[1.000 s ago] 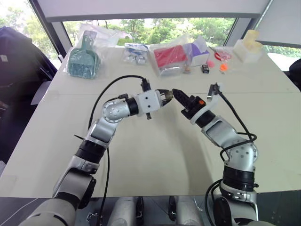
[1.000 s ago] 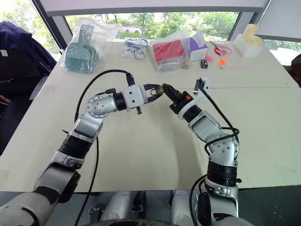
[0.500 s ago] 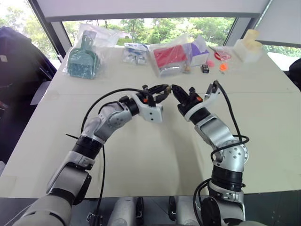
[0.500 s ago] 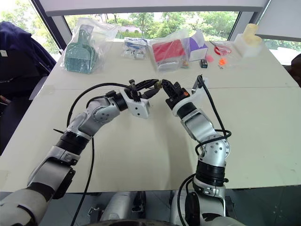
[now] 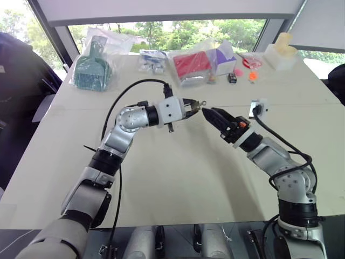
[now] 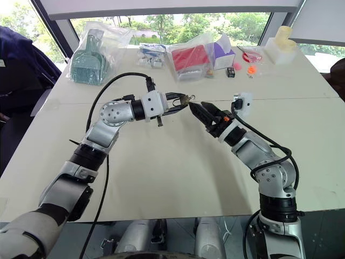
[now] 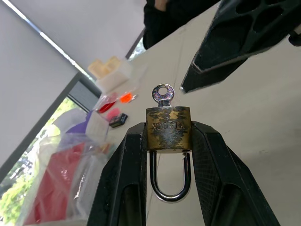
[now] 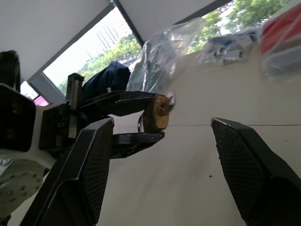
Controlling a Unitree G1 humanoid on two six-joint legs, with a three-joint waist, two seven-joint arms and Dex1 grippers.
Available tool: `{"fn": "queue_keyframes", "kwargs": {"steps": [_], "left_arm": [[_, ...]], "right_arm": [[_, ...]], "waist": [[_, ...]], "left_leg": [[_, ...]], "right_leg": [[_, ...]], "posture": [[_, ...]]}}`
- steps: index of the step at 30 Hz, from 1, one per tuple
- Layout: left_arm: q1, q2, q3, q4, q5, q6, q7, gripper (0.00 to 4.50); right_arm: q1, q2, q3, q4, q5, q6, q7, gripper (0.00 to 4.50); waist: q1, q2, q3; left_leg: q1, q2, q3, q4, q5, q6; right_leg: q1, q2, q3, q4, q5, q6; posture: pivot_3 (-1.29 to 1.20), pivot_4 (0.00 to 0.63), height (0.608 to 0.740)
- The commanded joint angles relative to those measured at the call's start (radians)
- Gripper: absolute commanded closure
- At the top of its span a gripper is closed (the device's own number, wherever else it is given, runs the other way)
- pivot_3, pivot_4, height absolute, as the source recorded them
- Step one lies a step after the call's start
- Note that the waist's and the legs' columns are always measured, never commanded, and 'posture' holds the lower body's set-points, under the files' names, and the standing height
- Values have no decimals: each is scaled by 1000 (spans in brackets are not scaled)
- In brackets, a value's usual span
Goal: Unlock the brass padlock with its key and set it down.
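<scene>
Two grippers: I see both raised above the table (image 5: 178,178), tips facing each other, apart.
Left gripper (image 7: 168,136): I have it clenched on the brass padlock (image 7: 168,128), one finger on each side of the lock's body.
Brass padlock: body sits at the left fingertips; its silvery shackle hangs back between the two fingers, toward the wrist.
Key (image 7: 163,94): I see it seated in the padlock's end, its ring poking out just past the left fingertips toward the right gripper.
Right gripper (image 8: 160,136): fingers spread wide, grasping nothing; from its wrist view the padlock shows beyond the gap between them, nearer one finger, untouched.
Gap: right fingertips sit just beside the key's ring, not touching.
Beyond the fingers: bagged items (image 5: 194,65) along the far table edge, well apart from both grippers.
</scene>
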State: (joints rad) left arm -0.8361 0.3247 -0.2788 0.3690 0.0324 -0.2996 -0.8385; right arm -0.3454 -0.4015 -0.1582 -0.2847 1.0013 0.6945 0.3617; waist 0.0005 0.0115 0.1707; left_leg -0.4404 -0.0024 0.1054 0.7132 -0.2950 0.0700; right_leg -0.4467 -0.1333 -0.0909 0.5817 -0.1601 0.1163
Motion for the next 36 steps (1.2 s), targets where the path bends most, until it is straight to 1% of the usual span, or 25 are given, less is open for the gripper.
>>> {"fn": "queue_keyframes", "kwargs": {"steps": [1, 10, 13, 18, 27, 29, 30, 31, 33, 34, 36], "left_arm": [[-22, 4, 15, -39, -27, -28, -29, 3739], [0, -1, 10, -102, -23, -54, -38, 3739], [8, 1, 12, -123, -26, -44, -41, 3739], [19, 11, 13, -136, -28, -43, -44, 3739], [18, 17, 13, -149, -28, -36, -40, 3739], [21, 28, 7, -154, -39, -16, -67, 2708], [22, 33, 8, -154, -43, -7, -74, 2425], [24, 38, 9, -155, -45, 8, -80, 1942], [30, 62, 6, -156, -42, 32, -110, 1210], [33, 76, 6, -158, -40, 44, -123, 1210], [44, 96, 26, -167, -74, 104, -152, 1210]], "right_arm": [[-29, 5, 8, -30, -3, 1, 33, 1046], [-39, 34, 6, -27, 17, 39, 49, 1046], [-42, 51, -6, -25, 27, 36, 48, 1843], [-53, 81, -28, -25, 62, 43, 29, 4428], [-39, 94, -13, -41, 69, 71, 21, 4472], [-40, 97, -13, -38, 64, 68, 19, 4500], [-41, 99, -13, -36, 60, 66, 18, 4500], [-43, 100, -13, -34, 56, 64, 17, 4500], [-45, 104, -12, -29, 43, 57, 13, 4500], [-45, 105, -12, -28, 37, 53, 11, 4500], [-40, 106, -14, -28, 24, 45, 8, 4500]], "waist": [[4, 0, 0], [11, 0, 0], [10, 0, 0], [11, 0, 0], [10, 0, 0], [10, 0, 0], [10, 0, 0], [10, 0, 0], [9, 0, 0], [9, 0, 0], [7, 0, 0]], "left_leg": [[0, 0, 0, 0, 0, 0], [0, 0, 0, 2, 0, 0], [0, 0, -1, 1, 0, 0], [0, 0, -1, 2, 0, 0], [0, 0, -1, 2, 0, 0], [0, 0, -1, 2, 0, 0], [0, 0, -1, 2, 0, 0], [0, 0, -1, 2, 0, 0], [0, 0, -1, 2, 1, -1], [0, 0, -1, 1, 2, -4], [0, 0, -1, 1, 2, -4]], "right_leg": [[0, 0, 0, 0, 0, 0], [1, -1, 0, -1, 0, -1], [1, -1, 0, -1, 0, -1], [1, -1, 0, 0, 0, -1], [1, 0, 0, 0, 0, -1], [1, 0, 0, 0, 0, -1], [1, 0, 0, 0, 0, -1], [1, 0, 0, 0, 0, -1], [1, 0, 0, 0, 0, -1], [1, 0, 0, 0, 0, -1], [1, 0, 0, 0, 0, -1]], "posture": [[0, 150, 735], [0, 150, 735], [0, 150, 735], [0, 150, 735], [0, 150, 735], [0, 150, 735], [0, 150, 735], [0, 150, 735], [0, 150, 735], [0, 150, 735], [0, 150, 735]]}}
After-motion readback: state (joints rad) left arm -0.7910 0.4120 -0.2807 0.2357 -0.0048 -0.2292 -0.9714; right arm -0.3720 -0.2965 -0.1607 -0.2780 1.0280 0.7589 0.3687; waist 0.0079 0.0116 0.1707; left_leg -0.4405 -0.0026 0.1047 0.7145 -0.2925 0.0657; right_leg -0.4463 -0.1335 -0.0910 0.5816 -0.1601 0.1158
